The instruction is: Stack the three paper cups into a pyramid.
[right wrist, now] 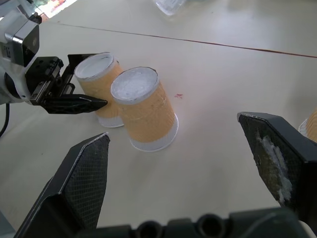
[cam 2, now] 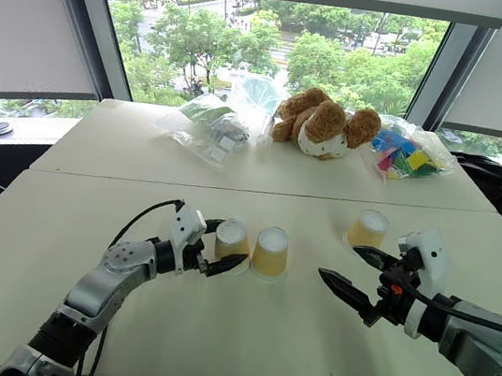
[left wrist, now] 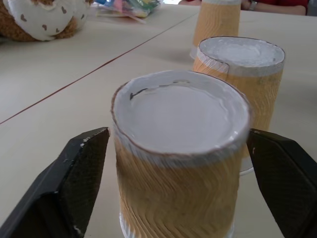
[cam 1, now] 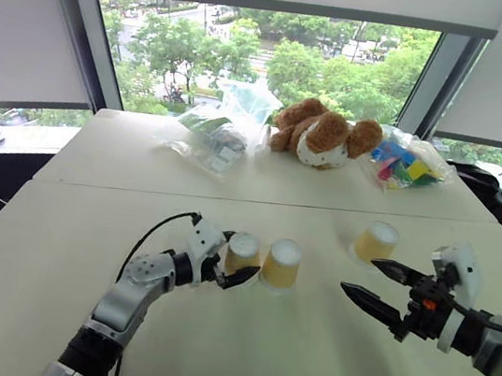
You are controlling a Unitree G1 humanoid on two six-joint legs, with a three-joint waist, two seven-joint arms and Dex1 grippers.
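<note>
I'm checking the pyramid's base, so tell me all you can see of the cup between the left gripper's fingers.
The cup is a small tapered paper one, mustard sides with a wavy embossed texture, white ends. It stands upside down on the table, wide rim down. The left gripper is open around it, a small gap showing at each finger. The second cup stands close beside it, toward the robot's right; whether they touch is unclear.

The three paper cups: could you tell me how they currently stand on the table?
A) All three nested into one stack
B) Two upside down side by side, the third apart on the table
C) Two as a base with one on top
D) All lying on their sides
B: two paper cups stand upside down side by side near the left end effector, and the third cup stands apart on the table, nothing stacked yet.
</note>
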